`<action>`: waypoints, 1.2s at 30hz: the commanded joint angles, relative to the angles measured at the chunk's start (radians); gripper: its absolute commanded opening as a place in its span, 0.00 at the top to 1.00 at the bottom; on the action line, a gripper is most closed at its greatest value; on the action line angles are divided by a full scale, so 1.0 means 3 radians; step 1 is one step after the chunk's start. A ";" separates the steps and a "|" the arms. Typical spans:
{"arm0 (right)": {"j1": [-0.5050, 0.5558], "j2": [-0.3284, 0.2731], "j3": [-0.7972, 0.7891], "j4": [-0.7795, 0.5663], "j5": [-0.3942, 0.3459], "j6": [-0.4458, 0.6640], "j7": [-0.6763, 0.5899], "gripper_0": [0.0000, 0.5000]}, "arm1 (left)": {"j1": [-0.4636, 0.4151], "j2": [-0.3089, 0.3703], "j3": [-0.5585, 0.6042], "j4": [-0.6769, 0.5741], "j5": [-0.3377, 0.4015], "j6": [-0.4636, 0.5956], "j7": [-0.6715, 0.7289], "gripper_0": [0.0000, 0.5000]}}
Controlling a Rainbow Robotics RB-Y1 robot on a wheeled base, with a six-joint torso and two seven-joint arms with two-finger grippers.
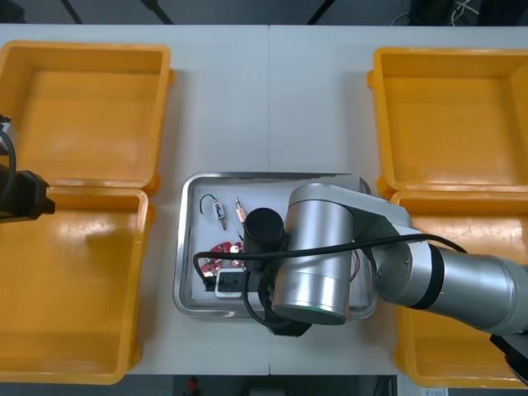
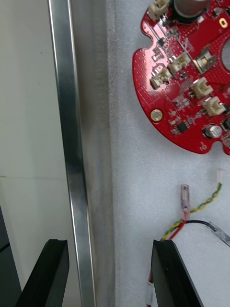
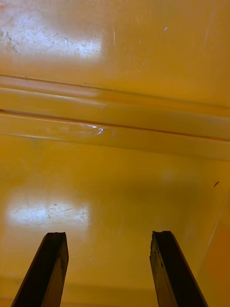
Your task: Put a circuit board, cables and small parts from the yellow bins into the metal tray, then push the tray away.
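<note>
- Yellow bins [image 1: 82, 107] flank the table at 3 and 9 o'clock. My left gripper [image 3: 108, 240] hangs wide open and empty over the 9 o'clock pair.
- Metal tray [image 1: 185, 247] sits between them. My right gripper [image 2: 110, 244], spread wide and holding nothing, straddles its rim.
- Red circuit board [image 2: 184, 81] lies at the tray's 8 o'clock, its markings too small to read.
- Red and yellow cable [image 2: 203, 204] lies just beside it.
- Small metal parts [image 1: 219, 210] lie at the tray's 10 o'clock.
</note>
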 commanded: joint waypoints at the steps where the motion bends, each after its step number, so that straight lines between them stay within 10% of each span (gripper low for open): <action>1: 0.0140 0.0083 0.0029 -0.0035 0.0058 -0.0100 -0.0005 0.00 | 0.0059 0.0146 0.0064 -0.0021 0.0035 -0.0017 -0.0359 0.00; 31: 0.0411 0.0124 0.0346 -0.0035 0.0713 -0.0243 -0.0020 0.07 | 0.0059 0.0151 0.0054 -0.0021 0.0040 -0.0007 -0.0380 0.00; 35: 0.0411 0.0109 0.0352 -0.0035 0.0713 -0.0238 0.0000 0.46 | 0.0059 0.0151 0.0054 -0.0021 0.0040 -0.0007 -0.0380 0.00; 36: 0.0406 0.0103 0.0357 -0.0035 0.0718 -0.0238 0.0000 0.91 | 0.0059 0.0151 0.0054 -0.0021 0.0040 -0.0007 -0.0380 0.00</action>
